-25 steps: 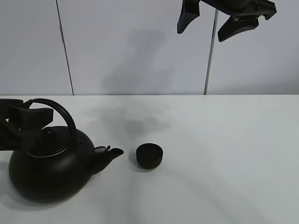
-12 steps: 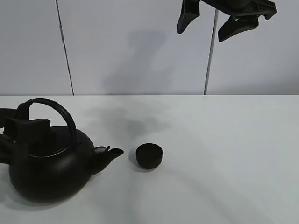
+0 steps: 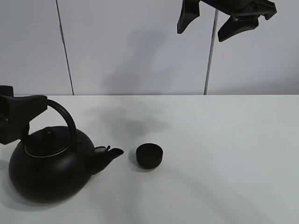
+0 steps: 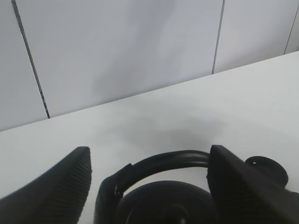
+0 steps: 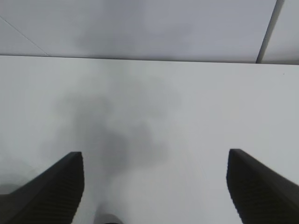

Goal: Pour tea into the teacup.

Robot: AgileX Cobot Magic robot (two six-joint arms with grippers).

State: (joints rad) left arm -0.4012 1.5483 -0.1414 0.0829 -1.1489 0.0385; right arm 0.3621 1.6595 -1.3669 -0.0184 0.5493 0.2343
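The big black kettle stands on the white table at the left, with its spout pointing right at the teacup. The teacup is small, black and handleless, and stands upright just beyond the spout. My left gripper is open at the left end of the kettle's arched handle. In the left wrist view the handle runs between the two open fingers of the gripper, and no grip shows. My right gripper is open and empty, high above the table's back; its wrist view shows mostly bare table.
The white table stretches to the right of the teacup. A pale panelled wall stands behind it. A small dark round shape shows past the left gripper's finger in the left wrist view.
My left gripper dipped a little at the left end of the kettle's handle, then rose. The kettle, the teacup and the right arm have not moved.
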